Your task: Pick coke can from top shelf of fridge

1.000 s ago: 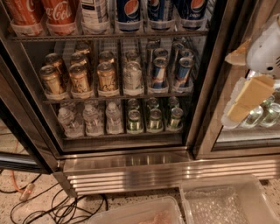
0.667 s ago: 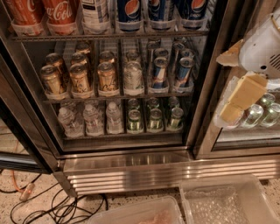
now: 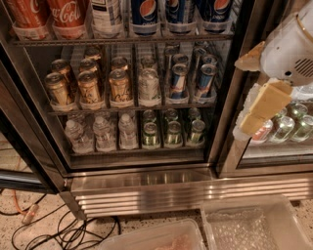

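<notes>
Two red Coke cans (image 3: pixel 69 14) stand in clear trays at the left end of the top shelf (image 3: pixel 122 40) of the fridge (image 3: pixel 230 97), cut off by the upper edge of the view. Pepsi cans (image 3: pixel 145 13) stand to their right on the same shelf. My gripper (image 3: pixel 241 96) hangs at the right, in front of the fridge's centre post and right-hand door. It is lower than the top shelf and far right of the Coke cans. Its two tan fingers (image 3: pixel 263 105) are spread apart and hold nothing.
The middle shelf holds gold cans (image 3: pixel 89 88) and blue energy cans (image 3: pixel 178 80); the bottom shelf holds water bottles (image 3: pixel 103 133) and green cans (image 3: pixel 172 132). Below are the ribbed steel base panel (image 3: pixel 171 193), black cables (image 3: pixel 68 229) on the floor and clear plastic bins (image 3: pixel 249 224).
The gripper and white arm have shifted left, toward the fridge's centre post. Nothing in the fridge has moved.
</notes>
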Controlling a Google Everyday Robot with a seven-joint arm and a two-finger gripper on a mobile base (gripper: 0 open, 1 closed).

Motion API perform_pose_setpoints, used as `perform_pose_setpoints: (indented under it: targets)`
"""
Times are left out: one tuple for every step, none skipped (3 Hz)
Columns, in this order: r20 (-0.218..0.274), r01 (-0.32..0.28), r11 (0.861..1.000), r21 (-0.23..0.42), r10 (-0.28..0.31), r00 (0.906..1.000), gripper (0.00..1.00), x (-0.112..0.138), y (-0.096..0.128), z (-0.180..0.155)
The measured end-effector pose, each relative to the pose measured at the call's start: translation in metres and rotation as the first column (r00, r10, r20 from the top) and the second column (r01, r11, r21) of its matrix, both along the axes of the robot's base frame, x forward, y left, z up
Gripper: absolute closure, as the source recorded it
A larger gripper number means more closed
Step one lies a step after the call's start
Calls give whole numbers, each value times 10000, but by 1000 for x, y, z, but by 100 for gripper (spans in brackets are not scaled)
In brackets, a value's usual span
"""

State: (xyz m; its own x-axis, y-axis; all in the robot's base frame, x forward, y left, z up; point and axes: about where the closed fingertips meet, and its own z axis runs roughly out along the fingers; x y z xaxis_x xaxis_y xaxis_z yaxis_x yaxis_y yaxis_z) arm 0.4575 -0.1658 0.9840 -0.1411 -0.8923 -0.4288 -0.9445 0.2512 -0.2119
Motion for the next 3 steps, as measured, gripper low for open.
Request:
perform_pose_setpoints:
  targets:
    - [535, -492, 9951, 857, 447, 9976, 0, -5, 37, 12]
    - [1161, -1019, 9610, 2572, 739, 9905, 0, -13, 106, 34]
    - [1534, -1348, 9017, 4108, 774, 9851, 0, -26, 173, 54]
